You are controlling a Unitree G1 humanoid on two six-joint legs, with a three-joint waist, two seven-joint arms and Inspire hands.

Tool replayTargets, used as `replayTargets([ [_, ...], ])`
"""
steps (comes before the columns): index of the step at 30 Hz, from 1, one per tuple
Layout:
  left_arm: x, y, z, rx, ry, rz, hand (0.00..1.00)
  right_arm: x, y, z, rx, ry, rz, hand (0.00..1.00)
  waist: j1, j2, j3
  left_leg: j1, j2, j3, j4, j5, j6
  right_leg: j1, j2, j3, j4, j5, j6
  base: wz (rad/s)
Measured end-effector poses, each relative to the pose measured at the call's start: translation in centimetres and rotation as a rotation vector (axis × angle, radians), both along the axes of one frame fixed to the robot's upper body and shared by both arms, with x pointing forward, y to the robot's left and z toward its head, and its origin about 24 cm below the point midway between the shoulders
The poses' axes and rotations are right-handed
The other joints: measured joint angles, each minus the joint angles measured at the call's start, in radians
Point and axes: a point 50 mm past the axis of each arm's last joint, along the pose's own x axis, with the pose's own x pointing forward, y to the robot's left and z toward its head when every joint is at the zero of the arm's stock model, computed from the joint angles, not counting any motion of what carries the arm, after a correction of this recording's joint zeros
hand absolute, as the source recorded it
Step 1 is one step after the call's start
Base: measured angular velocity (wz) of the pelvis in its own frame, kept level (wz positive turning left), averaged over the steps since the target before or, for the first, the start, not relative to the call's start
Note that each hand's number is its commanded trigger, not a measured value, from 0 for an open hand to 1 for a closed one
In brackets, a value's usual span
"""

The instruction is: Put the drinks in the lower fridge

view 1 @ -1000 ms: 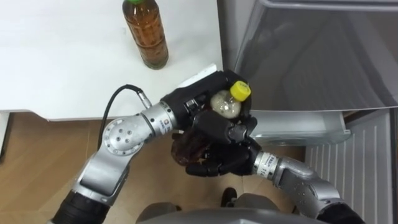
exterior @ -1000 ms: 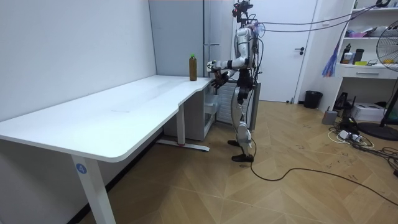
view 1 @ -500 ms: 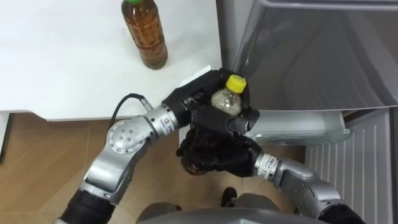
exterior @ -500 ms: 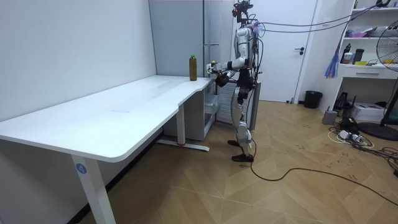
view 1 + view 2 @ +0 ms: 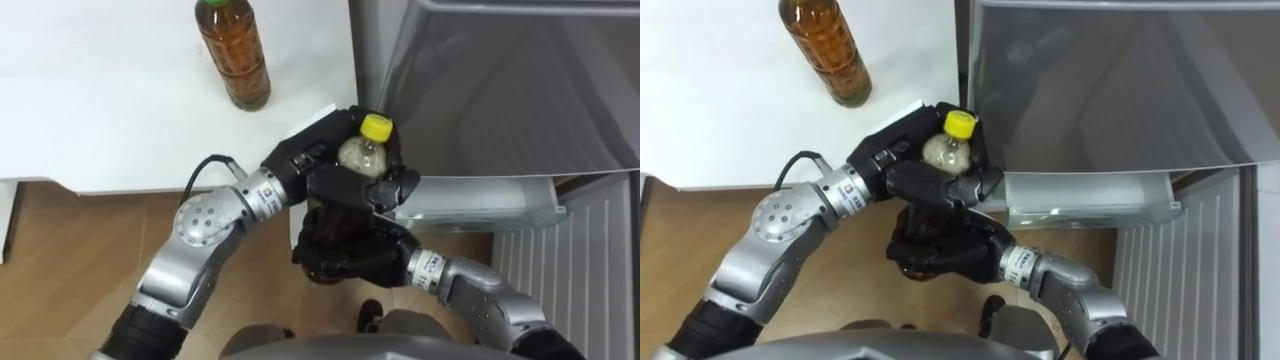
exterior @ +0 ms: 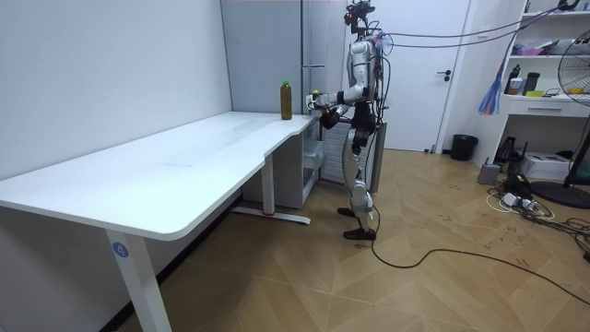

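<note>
Well, we're mid-task: left hand (image 5: 305, 155) and right hand (image 5: 350, 255) fingers both clenched round the yellow-capped bottle (image 5: 362, 155), held past the tabletop (image 5: 100, 100) corner, beside the open fridge drawer (image 5: 480, 205). By our read no drink is in yet; the second bottle (image 5: 235, 55) stands on the tabletop.

Left hand (image 5: 312, 155) above right hand (image 5: 350, 255), both curled round one bottle (image 5: 360, 156); elbows bent

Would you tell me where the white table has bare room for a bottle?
The white table is bare left of the green-capped amber tea bottle and in front of it. A narrower strip lies between that bottle and the grey fridge. Its near right corner is crowded: the left hand and right hand clasp the yellow-capped dark bottle there.
</note>
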Motion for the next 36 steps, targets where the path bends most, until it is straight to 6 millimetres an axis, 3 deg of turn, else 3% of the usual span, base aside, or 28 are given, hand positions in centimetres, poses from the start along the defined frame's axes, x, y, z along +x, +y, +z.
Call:
replayTargets([
  [14, 0.0, 0.1, 0.5, -0.030, -0.006, 0.001, 0.00, 0.1, 0.6, 0.6, 0.054, -0.027, 0.053, 1.00, -0.001, 0.015, -0.0008, 0.002, 0.001, 0.001, 0.008, 0.000, 0.000, 0.006, -0.007, 0.004, 0.000, 0.002, 0.003, 0.00],
  [18, 0.2, 0.2, 2.0, -0.045, -0.070, 0.001, 0.00, 0.8, 0.5, 1.7, 0.061, -0.088, 0.056, 1.00, -0.001, 0.031, -0.0019, -0.010, 0.001, 0.000, 0.007, 0.000, 0.000, -0.007, -0.005, 0.005, 0.003, 0.002, 0.003, 0.00],
  [36, 0.6, 0.9, 7.3, -0.059, -0.301, -0.016, 0.00, 3.0, 1.5, 4.7, 0.166, -0.295, 0.042, 1.00, 0.005, 0.029, -0.0042, -0.022, 0.006, -0.008, 0.041, -0.004, 0.001, 0.000, -0.011, -0.004, -0.001, 0.003, 0.001, 0.02],
])
